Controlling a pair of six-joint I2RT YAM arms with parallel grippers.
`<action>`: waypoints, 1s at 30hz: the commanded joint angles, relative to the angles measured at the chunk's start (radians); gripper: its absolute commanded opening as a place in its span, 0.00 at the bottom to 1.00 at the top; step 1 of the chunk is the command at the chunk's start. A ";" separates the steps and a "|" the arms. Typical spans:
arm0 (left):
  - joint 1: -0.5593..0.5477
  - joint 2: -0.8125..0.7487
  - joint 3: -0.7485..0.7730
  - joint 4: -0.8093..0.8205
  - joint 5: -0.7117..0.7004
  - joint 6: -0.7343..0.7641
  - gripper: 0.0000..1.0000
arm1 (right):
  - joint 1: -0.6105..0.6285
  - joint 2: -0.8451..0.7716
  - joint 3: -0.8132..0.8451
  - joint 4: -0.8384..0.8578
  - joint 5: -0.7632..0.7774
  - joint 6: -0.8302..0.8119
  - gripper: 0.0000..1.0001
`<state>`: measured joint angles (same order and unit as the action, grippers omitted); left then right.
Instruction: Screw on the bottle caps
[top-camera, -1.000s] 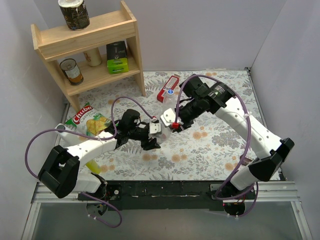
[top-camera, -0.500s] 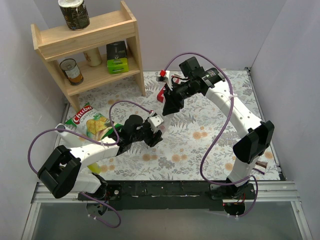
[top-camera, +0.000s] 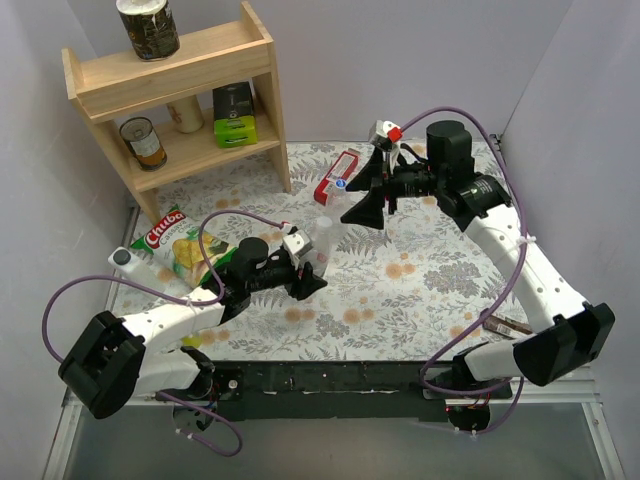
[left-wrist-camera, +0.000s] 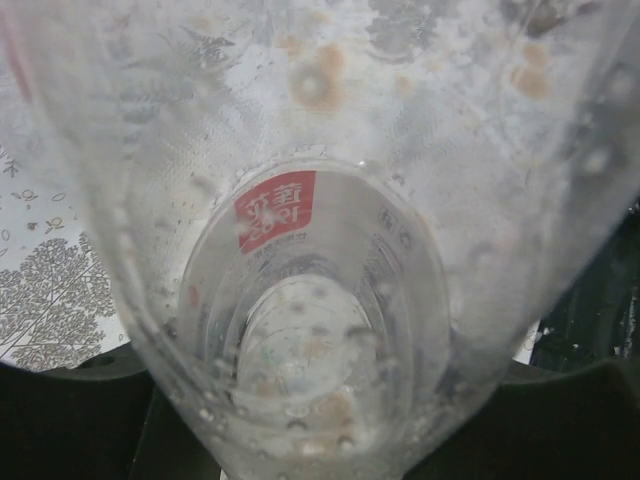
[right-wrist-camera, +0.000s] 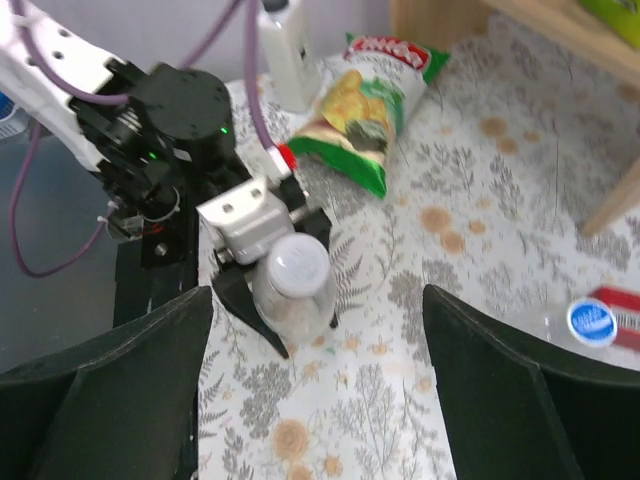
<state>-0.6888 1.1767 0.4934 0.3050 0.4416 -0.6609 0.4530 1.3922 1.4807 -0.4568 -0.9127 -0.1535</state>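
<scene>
From the left, you see a **wooden shelf** (top-camera: 175, 100) of pale planks carrying tins. Below it a glossy, crinkled **chip bag** (top-camera: 180, 245) lies on the floral-printed **tabletop** (top-camera: 420, 290).

Next comes your **left tool** (top-camera: 314, 268), clamped on the lower body of the **plain bottle** (top-camera: 322, 238). This is a clear, thin-walled plastic cylinder held neck up. The left wrist view looks straight through its dimpled, droplet-flecked wall. The round **pale cap** (right-wrist-camera: 297, 265) sits on its neck.

Farther right, the **second bottle** (top-camera: 337, 203), also clear plastic, is just beside a flat **red box** (top-camera: 345, 163) of rectangular outline. The **blue-and-white cap** (top-camera: 341, 184), a small disc, is on top of it.

At right, your **right tool** (top-camera: 365, 192) hangs above the tabletop. Its two broad, black, wedge-shaped **fingers** (right-wrist-camera: 120, 390) are spread wide and grip nothing.
</scene>
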 joint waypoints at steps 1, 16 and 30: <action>0.012 -0.015 0.019 0.060 0.065 -0.046 0.00 | 0.044 -0.028 -0.074 0.269 -0.078 0.091 0.92; 0.012 0.017 0.080 0.046 0.074 0.015 0.00 | 0.113 0.040 -0.135 0.426 -0.040 0.190 0.77; 0.012 0.067 0.128 0.060 0.071 0.020 0.00 | 0.142 0.053 -0.214 0.555 -0.025 0.281 0.62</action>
<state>-0.6815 1.2369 0.5701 0.3450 0.5083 -0.6582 0.5930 1.4578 1.2900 0.0257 -0.9611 0.1040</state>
